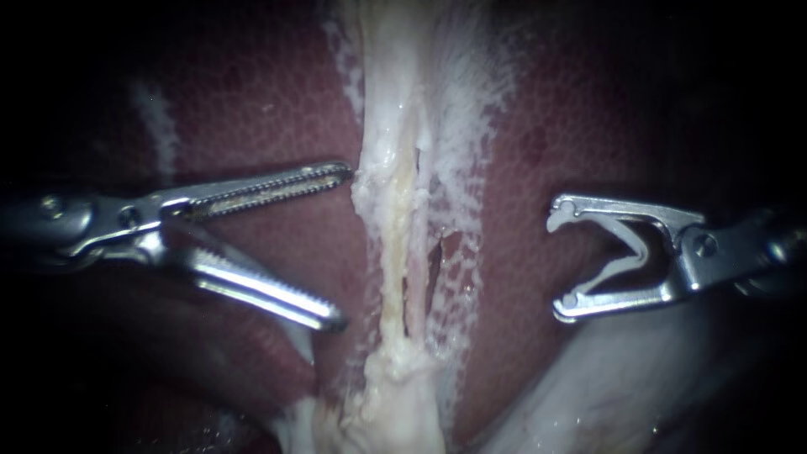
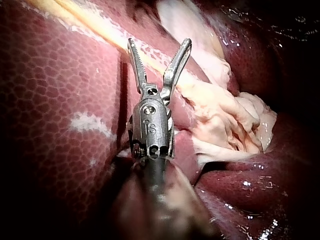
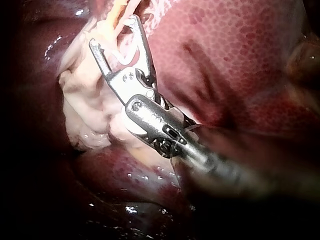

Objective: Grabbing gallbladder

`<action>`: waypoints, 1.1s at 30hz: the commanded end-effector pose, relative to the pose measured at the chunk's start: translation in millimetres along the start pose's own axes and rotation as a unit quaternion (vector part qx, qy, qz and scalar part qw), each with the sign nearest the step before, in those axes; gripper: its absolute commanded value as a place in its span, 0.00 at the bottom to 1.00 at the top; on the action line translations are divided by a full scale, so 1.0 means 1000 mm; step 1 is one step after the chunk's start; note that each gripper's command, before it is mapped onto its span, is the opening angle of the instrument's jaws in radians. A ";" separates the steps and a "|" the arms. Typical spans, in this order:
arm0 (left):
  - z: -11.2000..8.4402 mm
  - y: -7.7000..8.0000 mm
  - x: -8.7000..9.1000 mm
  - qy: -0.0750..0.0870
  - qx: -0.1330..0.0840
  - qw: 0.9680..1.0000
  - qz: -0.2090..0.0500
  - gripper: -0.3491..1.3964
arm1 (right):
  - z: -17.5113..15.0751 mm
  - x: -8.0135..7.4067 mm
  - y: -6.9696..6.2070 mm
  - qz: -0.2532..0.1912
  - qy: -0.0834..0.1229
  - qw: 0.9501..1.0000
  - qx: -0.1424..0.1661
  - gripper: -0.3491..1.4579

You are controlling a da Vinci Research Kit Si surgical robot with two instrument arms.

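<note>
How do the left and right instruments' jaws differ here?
The left instrument has long, toothed jaws, empty and wide open. The right instrument has shorter, smooth jaws holding a white V-shaped clip. The left's upper tip is close by the pale strand, while the right stands apart from it. Neither grips tissue.

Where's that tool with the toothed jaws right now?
In the endoscope view the left instrument comes in from the left over the liver, its open jaws beside the pale strand of tissue, opposite the right instrument holding a white clip.
</note>
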 end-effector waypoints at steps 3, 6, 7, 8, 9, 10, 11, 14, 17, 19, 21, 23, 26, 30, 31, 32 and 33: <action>0.0004 0.0005 0.0005 0.010 -0.008 1.000 -0.007 0.60 | 0.0000 0.0000 0.0000 0.000 0.000 1.000 0.000 0.52; 0.0004 0.0011 0.0012 0.016 -0.017 1.000 -0.017 0.56 | 0.0000 0.0000 0.0000 0.000 0.000 1.000 0.000 0.52; 0.0002 0.0014 0.0014 0.019 -0.023 0.999 -0.023 0.54 | 0.0000 0.0000 0.0000 0.000 0.000 1.000 0.000 0.52; 0.0000 0.0015 0.0015 0.022 -0.026 0.999 -0.030 0.51 | 0.0000 0.0000 0.0000 0.000 0.000 1.000 0.000 0.52; -0.0002 0.0016 0.0017 0.025 -0.031 0.999 -0.036 0.48 | 0.0000 0.0000 0.0000 0.000 0.000 1.000 0.000 0.52; -0.0003 0.0017 0.0018 0.029 -0.037 0.998 -0.043 0.46 | 0.0000 0.0000 0.0000 0.000 0.000 1.000 0.000 0.52; -0.0004 0.0018 0.0018 0.030 -0.041 0.998 -0.047 0.46 | 0.0000 0.0000 0.0000 0.000 0.000 1.000 0.000 0.52; -0.0008 0.0019 0.0018 0.030 -0.051 0.997 -0.051 0.45 | 0.0000 0.0000 0.0000 0.000 0.000 1.000 0.000 0.52; -0.0012 0.0020 0.0015 0.031 -0.059 0.996 -0.055 0.45 | 0.0000 0.0000 0.0000 0.000 0.000 1.000 0.000 0.52; -0.0013 0.0021 0.0014 0.031 -0.066 0.996 -0.058 0.45 | 0.0000 0.0000 0.0000 0.000 0.000 1.000 0.000 0.52; -0.0013 0.0021 0.0014 0.031 -0.071 0.995 -0.059 0.45 | 0.0000 0.0000 0.0000 0.000 0.000 1.000 0.000 0.52; -0.0013 0.0022 0.0014 0.031 -0.076 0.995 -0.061 0.45 | 0.0000 0.0000 0.0000 0.000 0.000 1.000 0.000 0.52; -0.0017 0.0026 0.0013 0.031 -0.080 0.994 -0.063 0.45 | 0.0000 0.0000 0.0000 0.000 0.000 1.000 0.000 0.52; -0.0019 0.0029 0.0011 0.031 -0.086 0.994 -0.067 0.45 | 0.0000 0.0000 0.0000 0.000 0.000 1.000 0.000 0.52; -0.0018 0.0029 0.0011 0.031 -0.088 0.993 -0.067 0.45 | 0.0000 0.0000 0.0000 0.000 0.000 1.000 0.000 0.52; -0.0016 0.0029 0.0011 0.031 -0.091 0.993 -0.067 0.45 | 0.0000 0.0000 0.0000 0.000 0.000 1.000 0.000 0.52; -0.0015 0.0029 0.0011 0.031 -0.091 0.993 -0.068 0.45 | 0.0000 0.0000 0.0000 0.000 0.000 1.000 0.000 0.52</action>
